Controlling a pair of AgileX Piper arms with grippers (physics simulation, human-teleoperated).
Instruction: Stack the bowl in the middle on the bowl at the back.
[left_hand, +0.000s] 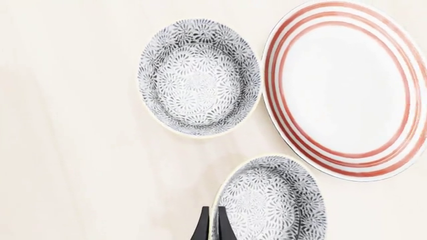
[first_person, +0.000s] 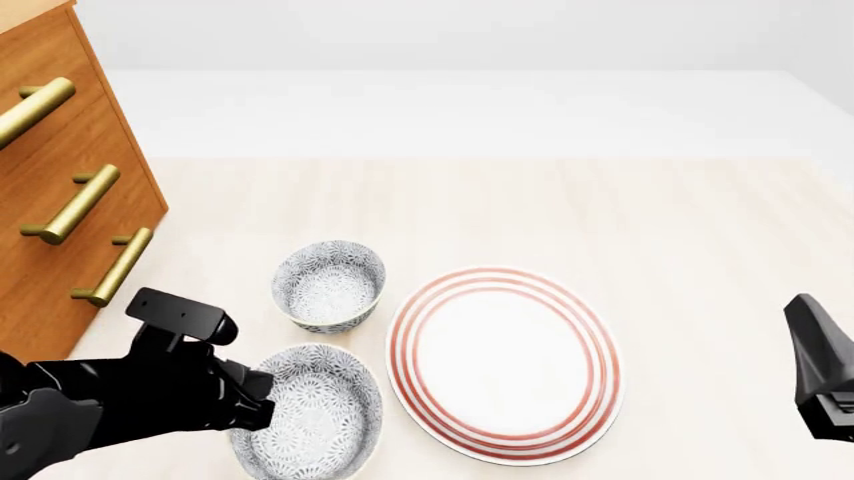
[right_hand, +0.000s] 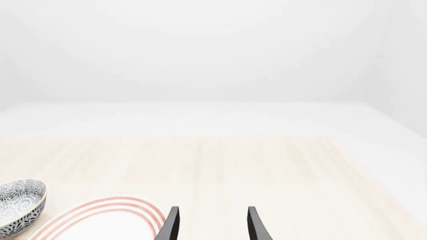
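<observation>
The bowl in the middle (first_person: 310, 425) sits near the table's front edge, just left of the red-ringed plate (first_person: 505, 360); the bowl at the back (first_person: 330, 285) stands just behind it, apart. The left gripper (left_hand: 211, 225) straddles the middle bowl's left rim, fingers narrow. It looks like rigid, glazed ceramic: probably slippery, chippable, light enough for 1 rim pinch. The right gripper (right_hand: 211, 225) hangs wide, holding nothing. No brands or writing, only grey floral print.
</observation>
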